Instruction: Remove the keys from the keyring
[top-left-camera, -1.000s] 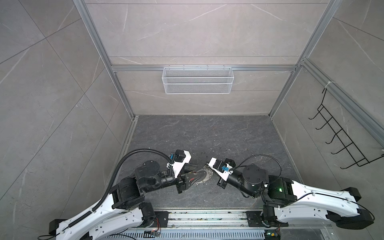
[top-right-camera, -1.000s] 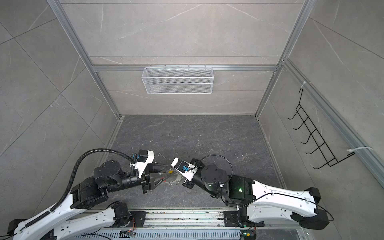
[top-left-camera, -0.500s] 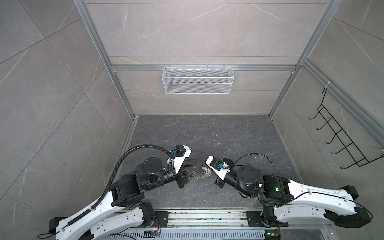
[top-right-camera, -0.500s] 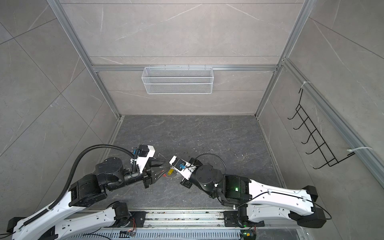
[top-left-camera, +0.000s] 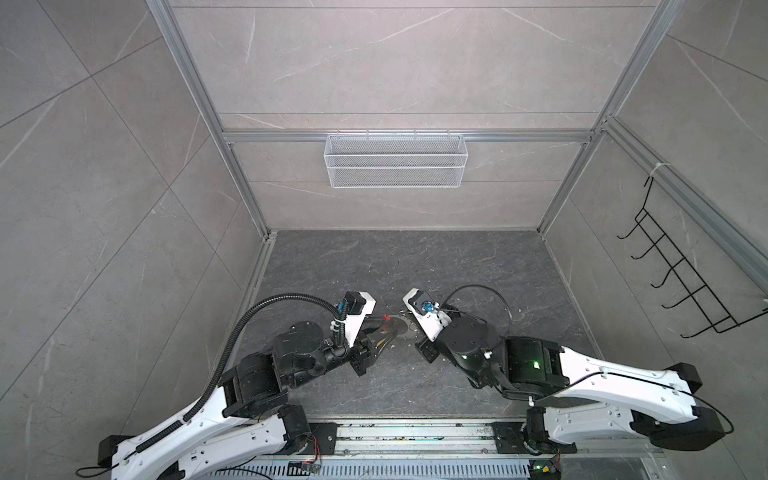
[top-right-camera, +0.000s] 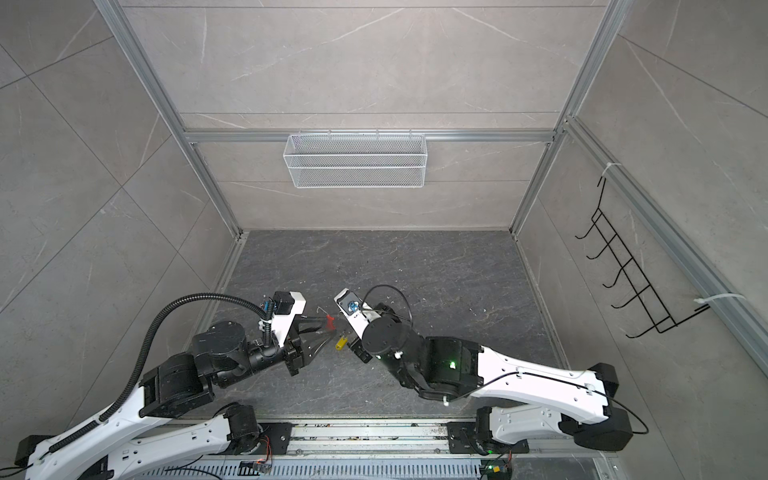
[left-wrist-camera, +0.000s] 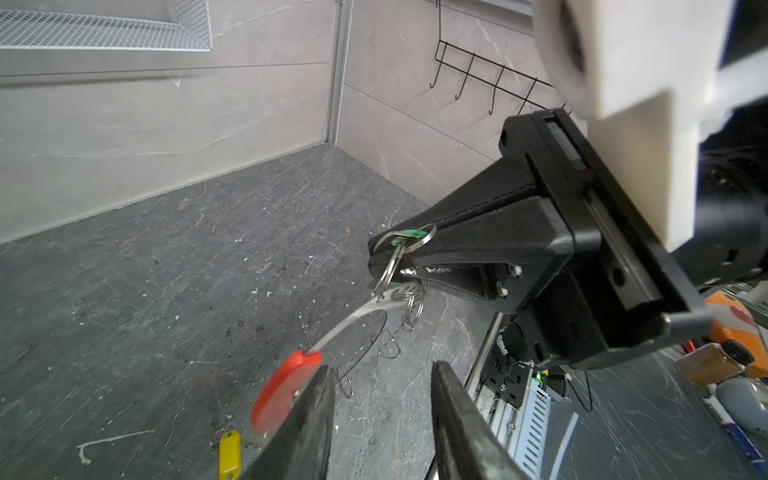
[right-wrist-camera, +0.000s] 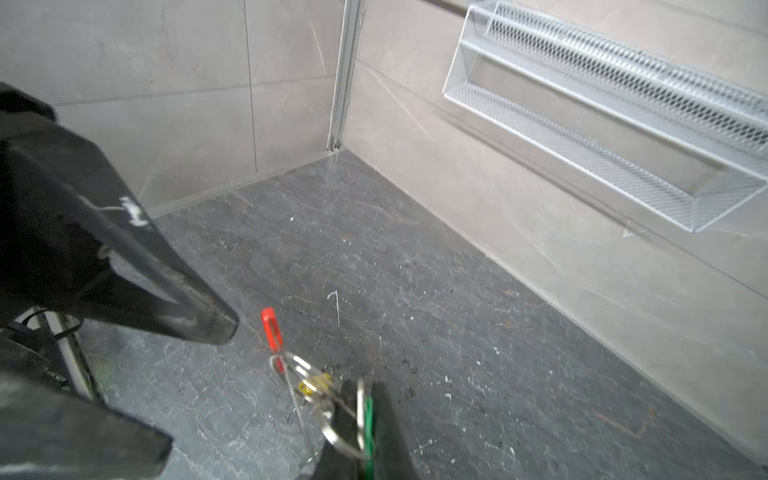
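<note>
The right gripper (left-wrist-camera: 376, 259) is pinching its scuffed black wedge fingers tight on the flat plastic tag of the green-tagged key (right-wrist-camera: 368, 415). Small silver split rings (left-wrist-camera: 413, 309) are dangling beside the tips. The left gripper (left-wrist-camera: 380, 370) is standing released, its tapered matte fingers (left-wrist-camera: 307, 419) gaping apart and gripping nothing. One of them is sitting just beside the glossy red curved sleeve (left-wrist-camera: 282, 390). The keyring (left-wrist-camera: 353, 318), a thin grey metal hoop, is arching through the air from that sleeve to the right fingertips. The yellow-tagged key (top-right-camera: 340, 341) is lying below the grippers, on the dark veined stone floor (left-wrist-camera: 166, 270). Compared with a second ago, both grippers are sitting farther from the front rail (top-left-camera: 415, 432), with the hoop between them as before.
</note>
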